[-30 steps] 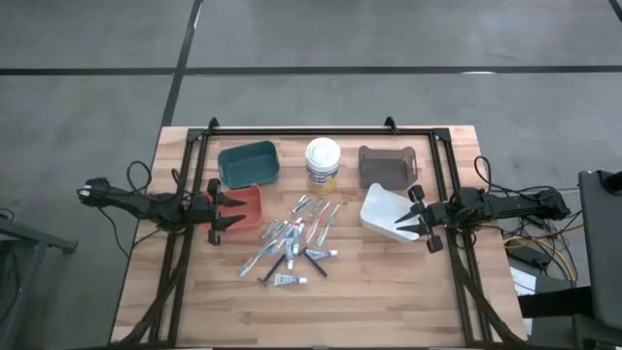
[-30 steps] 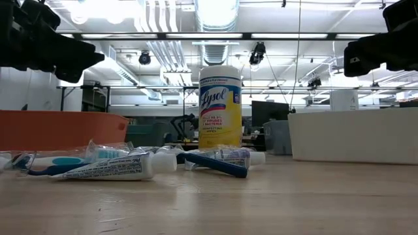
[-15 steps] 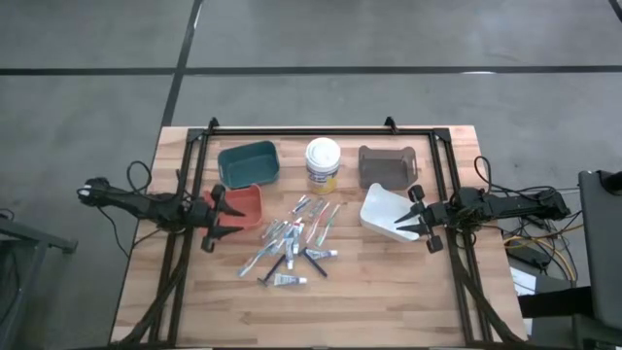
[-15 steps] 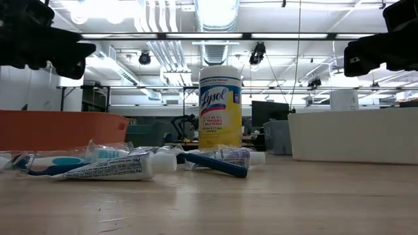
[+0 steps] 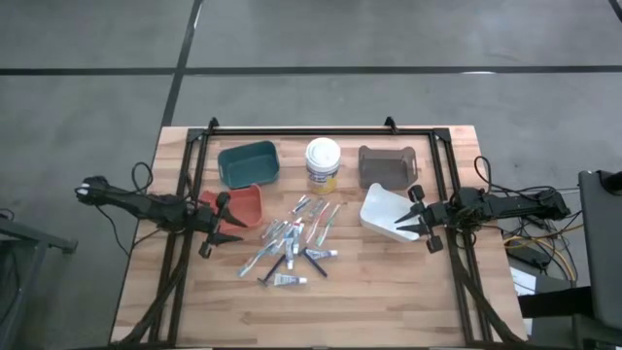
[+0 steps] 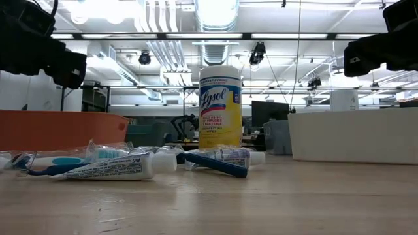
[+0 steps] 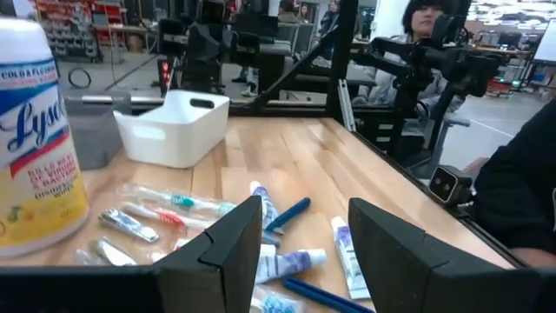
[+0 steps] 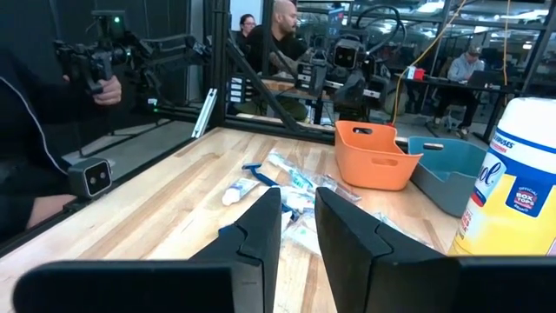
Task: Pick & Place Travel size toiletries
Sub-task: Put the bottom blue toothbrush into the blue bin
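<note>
Left gripper (image 5: 233,227): fingers spread, nothing between them. It hovers above the table just beside the near corner of the orange bin (image 5: 245,205), tips pointing toward the heap of toiletries.

Right gripper (image 5: 400,225): fingers set close with a narrow gap, holding nothing. It hovers at the near edge of the white bin (image 5: 387,213), on the table's right side.

Travel size toiletries (image 5: 296,238): a loose scatter in the middle of the wooden table (image 5: 369,292), between the two grippers, none in either one. The heap holds small white squeeze tubes, thin pastel toothbrushes in clear wrappers and dark-handled razors. One white tube (image 5: 289,280) lies nearest the front edge, next to a dark razor (image 5: 273,271). In the low view a white tube (image 6: 114,168) lies in front of a wrapped toothbrush (image 6: 59,160), with a blue-handled razor (image 6: 215,164) to their right.

Other items, back of table:
- Teal bin (image 5: 249,162), behind the orange bin.
- White tub with yellow label (image 5: 323,163), upright at centre rear.
- Grey-brown bin (image 5: 387,165), behind the white bin.

Beyond the table: a person in dark sleeves (image 8: 35,139) sits close by; more people at desks farther back.
</note>
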Tool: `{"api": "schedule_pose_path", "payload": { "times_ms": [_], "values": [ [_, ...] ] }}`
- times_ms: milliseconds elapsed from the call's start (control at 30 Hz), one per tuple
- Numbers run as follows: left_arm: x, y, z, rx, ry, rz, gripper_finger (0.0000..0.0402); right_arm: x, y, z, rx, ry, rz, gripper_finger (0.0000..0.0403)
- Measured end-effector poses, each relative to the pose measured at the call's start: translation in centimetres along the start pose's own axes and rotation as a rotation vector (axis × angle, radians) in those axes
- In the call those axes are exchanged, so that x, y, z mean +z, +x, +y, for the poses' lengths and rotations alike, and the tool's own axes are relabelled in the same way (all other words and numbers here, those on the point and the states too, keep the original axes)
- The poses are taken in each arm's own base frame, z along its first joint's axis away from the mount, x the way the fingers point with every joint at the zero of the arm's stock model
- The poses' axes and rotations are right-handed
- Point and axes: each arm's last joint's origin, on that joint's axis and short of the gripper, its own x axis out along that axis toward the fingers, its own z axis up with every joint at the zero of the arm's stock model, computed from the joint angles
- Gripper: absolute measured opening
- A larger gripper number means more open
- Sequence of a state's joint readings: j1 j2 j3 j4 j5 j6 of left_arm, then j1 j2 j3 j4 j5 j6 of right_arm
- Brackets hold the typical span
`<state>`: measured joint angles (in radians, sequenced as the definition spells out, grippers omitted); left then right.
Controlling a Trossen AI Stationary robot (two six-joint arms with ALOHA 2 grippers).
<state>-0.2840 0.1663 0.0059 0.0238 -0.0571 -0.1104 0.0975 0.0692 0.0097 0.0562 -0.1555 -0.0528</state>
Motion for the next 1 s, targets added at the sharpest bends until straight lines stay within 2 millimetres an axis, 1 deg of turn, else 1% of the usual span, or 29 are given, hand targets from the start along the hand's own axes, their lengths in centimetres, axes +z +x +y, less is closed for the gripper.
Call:
{"api": "schedule_pose_path", "payload": {
  "times_ms": [233,433,533,667,867,1000],
  "values": [
    [-0.4,0.3,0.1,0.026,-0.074,0.046,0.0179,0.0,0.0,0.0,0.0,0.0,0.0,0.0076],
    [-0.7,0.7,0.3,0.098,-0.088,0.087,0.0179,0.0,0.0,0.0,0.0,0.0,0.0,0.0082],
    [-0.8,0.9,0.3,0.105,-0.085,0.123,0.0179,0.0,0.0,0.0,0.0,0.0,-0.001,0.0084],
    [0.0,1.0,0.2,0.111,-0.087,0.151,0.0179,0.0,0.0,0.0,0.0,0.0,-0.002,0.0082],
    [1.0,1.1,0.1,0.12,-0.144,0.179,0.0179,0.0,0.0,0.0,0.0,0.0,-0.001,0.0072],
    [1.2,1.3,0.0,0.114,-0.181,0.198,0.0179,0.0,0.0,0.0,0.0,0.0,-0.001,0.0068]
  ]
}}
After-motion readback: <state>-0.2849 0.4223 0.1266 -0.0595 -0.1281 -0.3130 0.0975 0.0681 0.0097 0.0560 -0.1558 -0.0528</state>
